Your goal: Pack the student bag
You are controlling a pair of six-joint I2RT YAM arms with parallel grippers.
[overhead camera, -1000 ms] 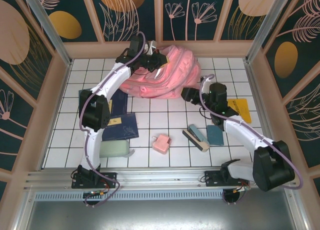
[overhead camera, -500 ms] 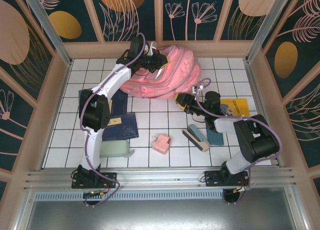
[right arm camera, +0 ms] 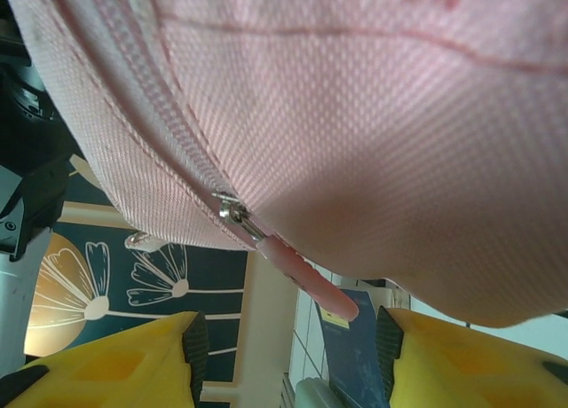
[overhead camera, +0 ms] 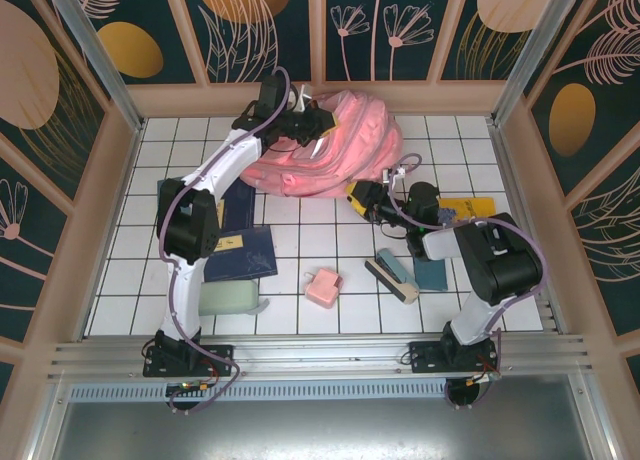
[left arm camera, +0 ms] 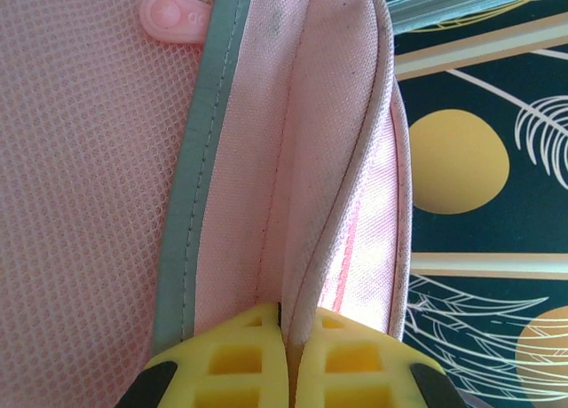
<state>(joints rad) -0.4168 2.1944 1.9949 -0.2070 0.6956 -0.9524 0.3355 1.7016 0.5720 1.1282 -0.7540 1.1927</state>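
Far at twelve o'clock on the worktop (overhead camera: 330,250), from above, see the student bag (overhead camera: 335,150) slumped; by left wrist, find left pincer (left arm camera: 288,333) clamped on a fold of its rim, liable to slip under pull; by right wrist, find right pincer (right arm camera: 288,346) spread wide about the zipper pull (right arm camera: 302,273), liable to nip fabric instead.

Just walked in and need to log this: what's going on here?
Two arms are working on the large pink fabric backpack at the far side of the white tiled table. The left gripper is shut on a fold of its fabric. The right gripper is open at the bag's near edge, the pink zipper pull just ahead of its fingers, not yet gripped. A small pink box and dark blue book lie unpacked.
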